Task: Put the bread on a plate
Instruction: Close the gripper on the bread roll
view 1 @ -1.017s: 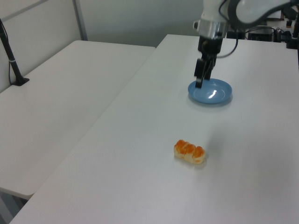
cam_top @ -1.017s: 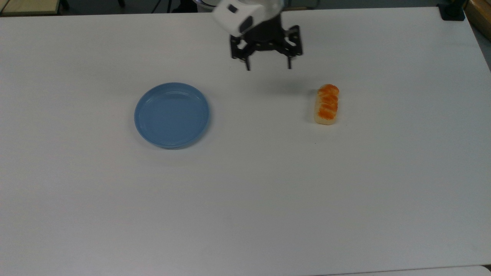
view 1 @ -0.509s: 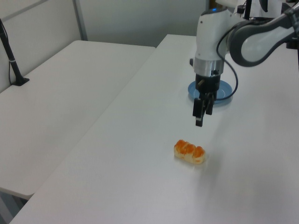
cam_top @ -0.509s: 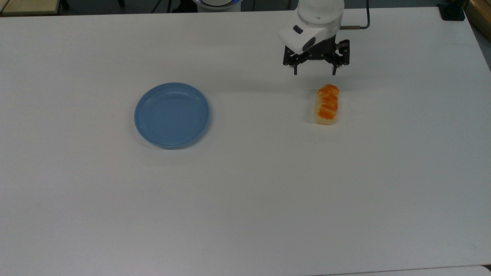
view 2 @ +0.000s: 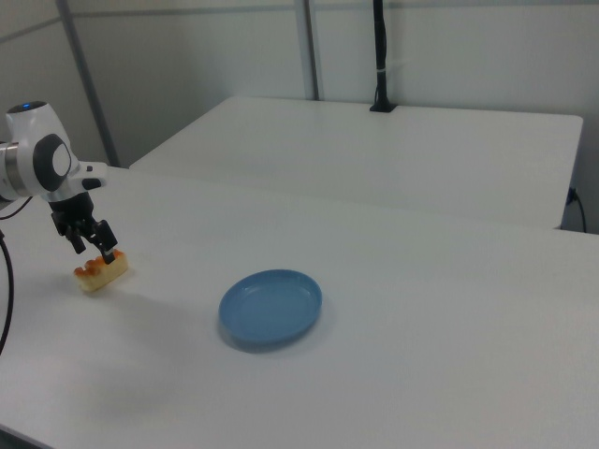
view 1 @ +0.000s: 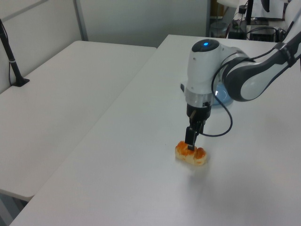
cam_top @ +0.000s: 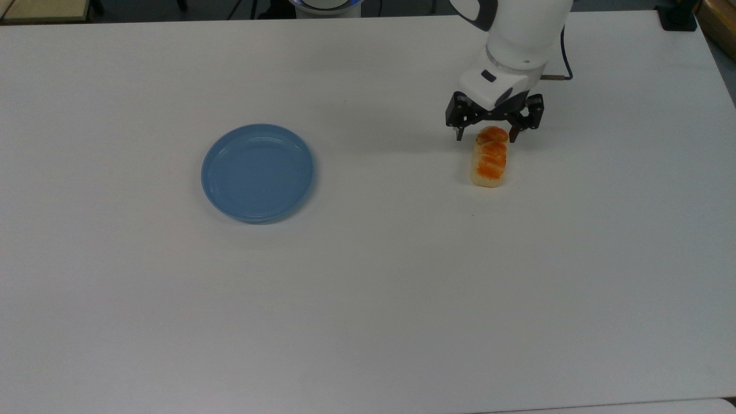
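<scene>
White tabletop (cam_top: 368, 299) is carrying everything here. Having swept across from near the plate (cam_top: 257, 172) over the last second, the pincer (cam_top: 486, 137) is now dropping over the far end of the bread (cam_top: 490, 161), fingers spread apart, one on each side. Nothing is being gripped yet. The bread is lying flat directly beneath the pincer, and the plate is sitting well apart, toward the top view's left. Judging by this, reaching is giving way to grasping.
</scene>
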You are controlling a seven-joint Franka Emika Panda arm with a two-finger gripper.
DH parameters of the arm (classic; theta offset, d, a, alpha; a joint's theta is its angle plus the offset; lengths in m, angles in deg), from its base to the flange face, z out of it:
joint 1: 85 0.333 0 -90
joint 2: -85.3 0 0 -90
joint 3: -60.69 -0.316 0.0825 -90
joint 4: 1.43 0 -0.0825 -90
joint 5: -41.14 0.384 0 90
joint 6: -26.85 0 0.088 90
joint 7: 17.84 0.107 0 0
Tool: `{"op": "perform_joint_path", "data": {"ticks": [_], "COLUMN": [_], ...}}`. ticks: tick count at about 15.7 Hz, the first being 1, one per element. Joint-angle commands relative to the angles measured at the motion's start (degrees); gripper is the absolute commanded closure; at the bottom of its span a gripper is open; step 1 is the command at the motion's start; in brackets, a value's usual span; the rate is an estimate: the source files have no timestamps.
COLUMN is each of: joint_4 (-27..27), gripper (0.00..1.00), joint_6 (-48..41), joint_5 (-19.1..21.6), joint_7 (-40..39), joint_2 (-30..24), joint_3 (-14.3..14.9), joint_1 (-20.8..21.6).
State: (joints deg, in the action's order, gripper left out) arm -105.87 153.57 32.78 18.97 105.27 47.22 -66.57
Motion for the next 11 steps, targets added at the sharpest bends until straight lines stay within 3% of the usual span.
{"op": "perform_joint_path", "data": {"ticks": [1,9,10,11], "joint_4": [7.05,7.14,7.14,7.14], "gripper": [0.0,0.0,0.1,0.29], "joint_6": [-2.62,-3.75,-3.76,-3.67], "joint_5": [-1.74,-1.74,-1.83,-1.92], "joint_7": [3.44,6.52,6.78,6.78], "joint_2": [5.77,7.1,7.19,7.1], "joint_3": [0.2,0.2,0.2,0.2], "joint_1": [1.16,3.1,3.1,3.1]}}
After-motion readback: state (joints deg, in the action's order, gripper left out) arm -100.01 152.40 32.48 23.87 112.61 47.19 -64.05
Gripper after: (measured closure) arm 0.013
